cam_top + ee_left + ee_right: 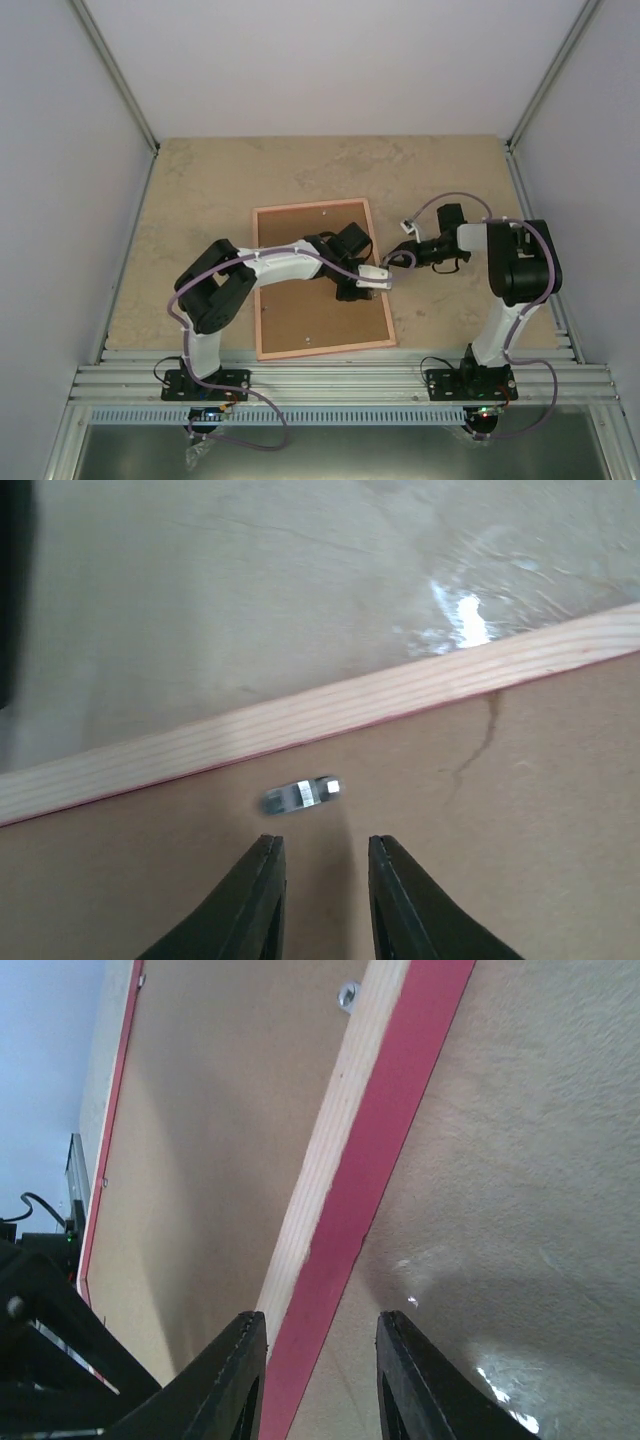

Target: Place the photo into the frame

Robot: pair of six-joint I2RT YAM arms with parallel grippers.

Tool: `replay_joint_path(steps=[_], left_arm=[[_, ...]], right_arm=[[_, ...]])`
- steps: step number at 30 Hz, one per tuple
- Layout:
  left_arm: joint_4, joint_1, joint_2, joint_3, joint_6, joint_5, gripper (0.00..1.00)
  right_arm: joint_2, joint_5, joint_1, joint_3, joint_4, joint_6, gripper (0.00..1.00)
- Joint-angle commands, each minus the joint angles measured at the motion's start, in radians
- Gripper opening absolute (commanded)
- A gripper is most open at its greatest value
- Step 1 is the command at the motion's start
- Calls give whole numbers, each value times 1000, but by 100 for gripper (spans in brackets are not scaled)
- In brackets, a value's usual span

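The pink frame [312, 205] lies face down on the table with a brown backing board [300, 310] set in it. The photo is hidden. My left gripper [371, 284] hovers over the frame's right rail. In the left wrist view it [325, 848] is open above the board [500, 830], just short of a small metal tab [300, 796] and the wooden rail [300, 725]. My right gripper [398, 258] reaches in from the right. In its wrist view it [320, 1325] is open, with the pink rail [390, 1130] running between its fingers and nothing gripped.
The beige stone-look table [200, 190] is walled by white panels on three sides. An aluminium rail [330, 380] at the near edge carries both arm bases. A second metal tab [348, 995] sits on the board by the rail.
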Motion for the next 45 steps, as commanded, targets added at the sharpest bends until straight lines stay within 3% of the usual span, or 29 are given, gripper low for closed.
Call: replay_joint_path(steps=[1,17,24,34,45], left_arm=[[46,-28,24,-3,18,-23,25],[24,-52,33,-36,-104,21,23],[52,-52,82,-47,-151,18,24],[32,-52,163,-15,-147,35,22],[4,-52,208,24,-54,3,13]], right_arm=[[27,-19,18,-3,15,-7,32],[-38,10,41,-25,42,29,32],[18,54,62,-20,59,43,37],[80,110,67,-26,79,45,28],[86,124,67,-27,81,50,23]])
